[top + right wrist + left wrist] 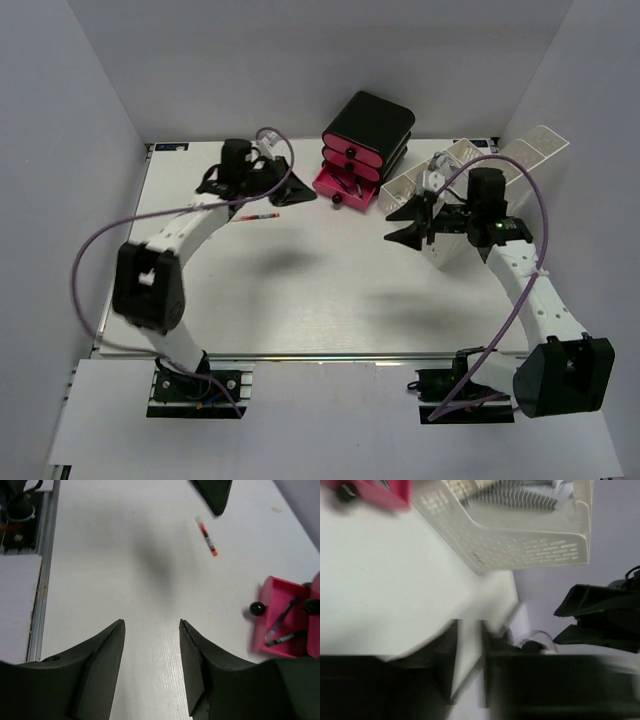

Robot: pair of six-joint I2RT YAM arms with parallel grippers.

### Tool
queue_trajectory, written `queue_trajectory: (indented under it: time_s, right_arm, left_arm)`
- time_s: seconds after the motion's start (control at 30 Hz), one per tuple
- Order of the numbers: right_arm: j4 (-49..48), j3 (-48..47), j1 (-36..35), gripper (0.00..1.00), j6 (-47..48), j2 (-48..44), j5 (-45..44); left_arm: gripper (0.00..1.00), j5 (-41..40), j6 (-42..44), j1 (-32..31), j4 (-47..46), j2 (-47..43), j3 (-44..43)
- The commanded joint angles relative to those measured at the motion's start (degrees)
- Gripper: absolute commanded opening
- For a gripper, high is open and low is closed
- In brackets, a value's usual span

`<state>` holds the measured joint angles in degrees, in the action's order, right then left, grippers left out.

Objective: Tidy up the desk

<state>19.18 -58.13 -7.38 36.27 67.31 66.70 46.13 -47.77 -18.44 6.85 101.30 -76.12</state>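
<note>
**Status: partly complete.**

1. Desk (300, 290): the white top carries the drawer unit (368, 135) at its far edge and extends from there toward both arm bases. Most of the surface in front of the drawer unit is bare.

2. Stowed items:
   - The bottom drawer (277, 625) of the drawer unit is pulled out. Two pens (282, 617) lie inside it.
   - The tray (530, 545) stands just beside the drawer unit on the right-arm side. A spiral-bound item (520, 497) lies in it.

3. Loose items: one pen (206, 536) lies flat on the desk, on the left-arm side of the drawer unit and a little nearer the arm bases. Nothing touches it.

4. Tools:
   - Left gripper (305, 193): it hangs just beside the drawer unit on the left-arm side, near the loose pen. From above, the jaws read as a single wedge. The blurred wrist view shows only a narrow slit between them, and nothing is visible in that slit.
   - Right gripper (151, 622): it hangs in front of the drawer unit on the tray side. The jaws are spread and empty.

5. Remaining work (judgement):
   - Pick up the loose pen and place it in the open drawer.
   - Push the drawer closed.

The loose pen lies flat on the desk, so expect a low, accurate pinch.
</note>
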Motion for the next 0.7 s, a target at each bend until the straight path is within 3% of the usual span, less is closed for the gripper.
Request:
queue_trajectory:
  time_s: [0.0, 0.1, 0.13, 0.2, 0.23, 0.33, 0.4, 0.53, 0.63, 0.67]
  right_arm:
    - [2.9, 0.5, -6.0, 0.53, 10.0, 3.7, -2.3]
    - [3.6, -2.1, -13.7, 0.56, 12.4, 10.5, -11.8]
    - [4.0, -5.6, -15.1, 0.58, 12.5, 12.8, -14.0]
    - [7.3, -11.5, -20.2, 0.80, 12.4, 21.4, -19.5]
    - [8.7, -19.1, -22.0, 0.88, 11.7, 24.9, -20.5]
    - [12.2, -34.5, -24.7, 0.89, 8.6, 37.3, -26.1]
    - [12.2, -40.5, -26.4, 0.87, 8.1, 44.6, -28.5]
    - [11.8, -52.4, -29.5, 0.79, 10.5, 55.3, -32.8]
    - [7.3, -55.2, -30.8, 0.50, 11.4, 59.6, -33.7]
    - [4.5, -55.2, -30.9, 0.47, 11.5, 60.6, -33.4]
  left_arm:
    - [0.42, -15.8, 30.1, 1.6, 13.8, -15.1, 7.7]
    - [0.61, -28.9, 34.4, 2.4, 14.8, -21.7, 14.0]
    - [0.62, -31.6, 34.3, 2.4, 14.5, -22.9, 17.0]
    - [0.68, -37.2, 33.3, 2.4, 13.0, -26.2, 19.1]
    - [0.69, -38.6, 33.0, 2.4, 13.0, -26.9, 20.3]
    - [0.70, -45.3, 33.8, 3.5, 16.0, -29.1, 20.2]
    - [0.73, -52.8, 33.6, 3.5, 15.9, -32.8, 21.0]
    - [0.74, -57.5, 32.6, 3.5, 13.3, -39.4, 24.0]
    - [0.73, -63.3, 32.7, 3.5, 13.3, -43.2, 24.4]
    - [0.74, -64.2, 32.7, 3.5, 13.1, -44.2, 25.1]
